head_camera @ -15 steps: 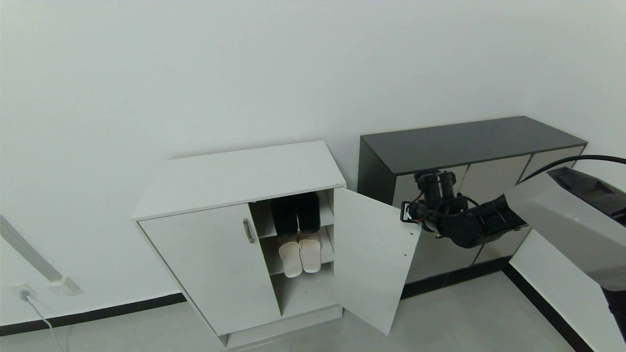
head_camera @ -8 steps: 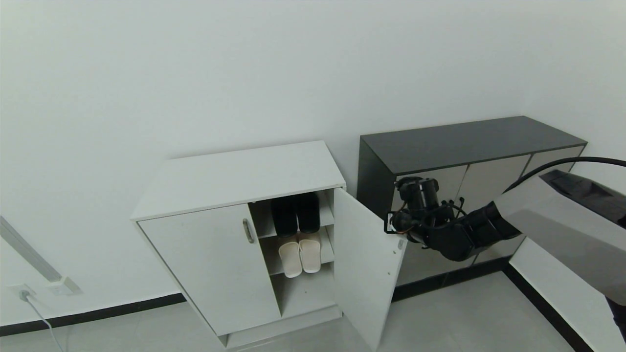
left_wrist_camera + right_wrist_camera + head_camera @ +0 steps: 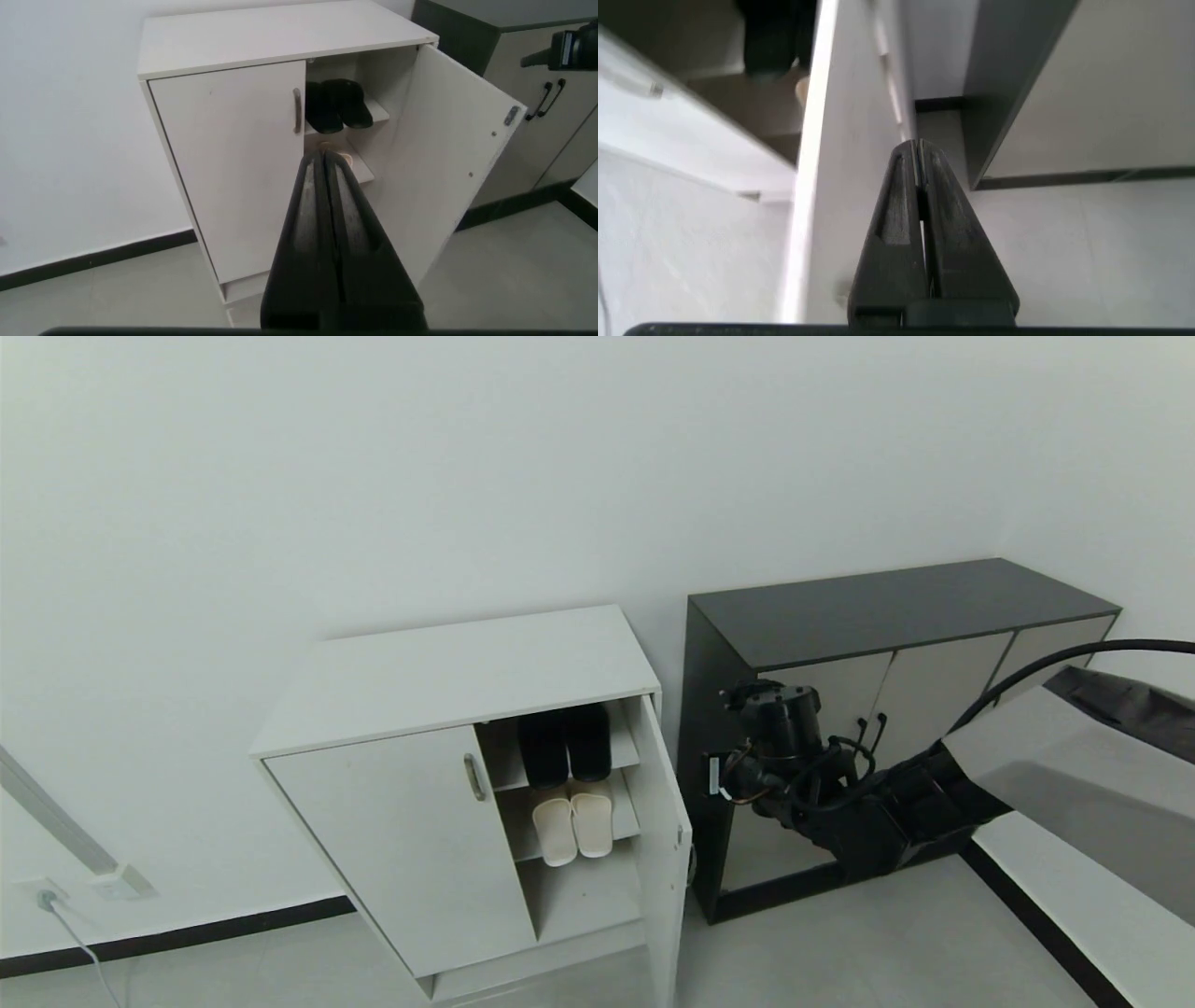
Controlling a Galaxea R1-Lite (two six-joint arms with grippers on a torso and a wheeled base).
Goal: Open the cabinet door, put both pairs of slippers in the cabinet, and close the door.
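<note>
Closing step. Both pairs sit in the cabinet [image 3: 448, 672]: black slippers [image 3: 565, 742] on the upper shelf, white slippers [image 3: 572, 826] below. The right door [image 3: 667, 840] is ajar. The right gripper [image 3: 921, 149], jaws pressed together, is just right of the door's outer face. The left gripper [image 3: 324, 157], jaws likewise together, is near side. Next: push the door flush.

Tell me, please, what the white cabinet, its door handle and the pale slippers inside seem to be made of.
White cabinet: probably laminated board with a matt white finish, judging by the flat panels with thin square edges.
Handle: looks like brushed metal, being grey, slim and curved.
Pale slippers: perhaps foam or soft plastic in matt cream, with a thick, smooth, rounded shape.
</note>
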